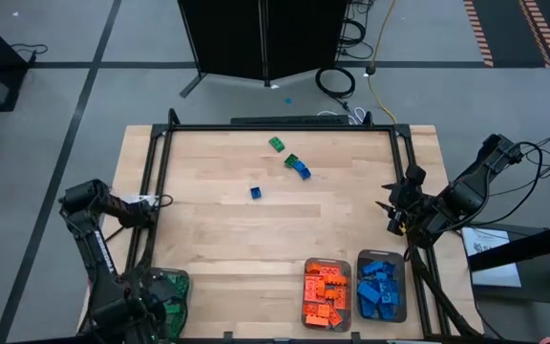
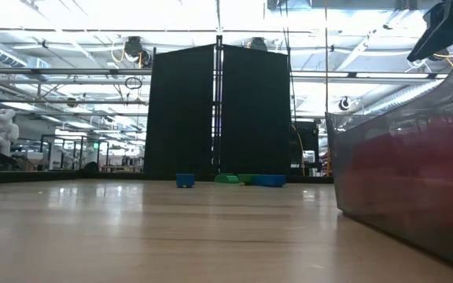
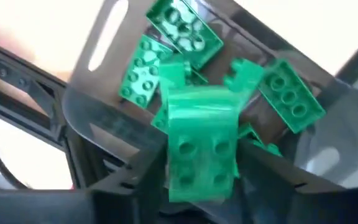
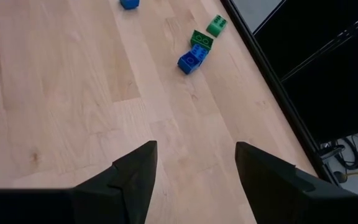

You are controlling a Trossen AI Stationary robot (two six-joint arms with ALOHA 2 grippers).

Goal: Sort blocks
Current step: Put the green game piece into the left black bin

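Left gripper [image 3: 201, 180] over the green tray [image 1: 175, 284], fingers opening to release a green block [image 3: 202, 149].
Right gripper [image 4: 194, 168] hangs at the desk's [image 1: 218, 220] right edge, fingers apart, holding nothing; four loose blocks [image 1: 294, 164] sit near the far edge, orange tray [image 1: 326, 295] and blue tray [image 1: 381, 287] filled.

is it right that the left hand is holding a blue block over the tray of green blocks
Not quite: the block in the left hand is green, not blue, as the left wrist view shows. It is indeed being released over the tray of green blocks.
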